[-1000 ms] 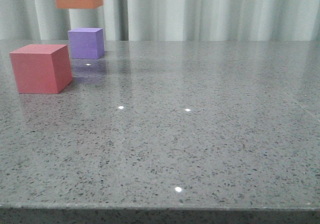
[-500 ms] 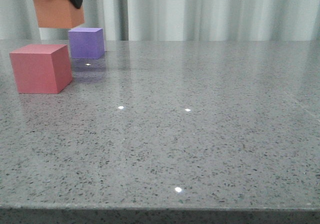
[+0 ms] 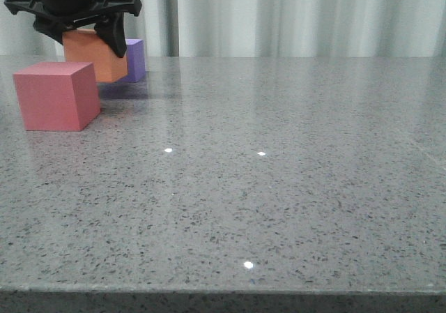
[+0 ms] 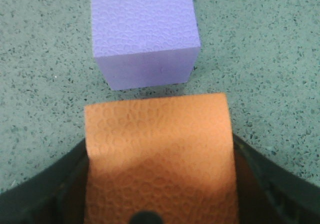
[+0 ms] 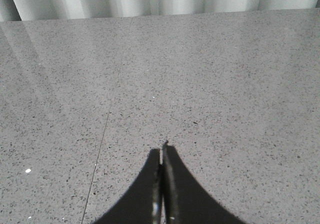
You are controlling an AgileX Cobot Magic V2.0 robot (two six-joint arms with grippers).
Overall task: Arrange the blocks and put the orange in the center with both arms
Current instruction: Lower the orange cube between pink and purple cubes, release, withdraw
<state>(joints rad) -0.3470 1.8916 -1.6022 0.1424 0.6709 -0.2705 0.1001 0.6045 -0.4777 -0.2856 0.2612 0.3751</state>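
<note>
On my front feed the left gripper (image 3: 82, 34) is at the far left of the table (image 3: 279, 187), fingers clamped on either side of the orange cube (image 3: 94, 55). I can't tell if the cube is touching the tabletop or just above it (the pink one hides its lower edge). The pinkish-red cube (image 3: 57, 95) sits nearer the camera, and the purple cube (image 3: 136, 58) is right behind the orange one, mostly covered by it. The left wrist cam shows the orange cube (image 4: 159, 159) between the black fingers (image 4: 45, 189), with the purple cube (image 4: 145, 34) just beyond it and a thin strip of table between them. The right gripper (image 5: 162, 151) hangs over bare speckled table, jaws pressed together, holding nothing.
</note>
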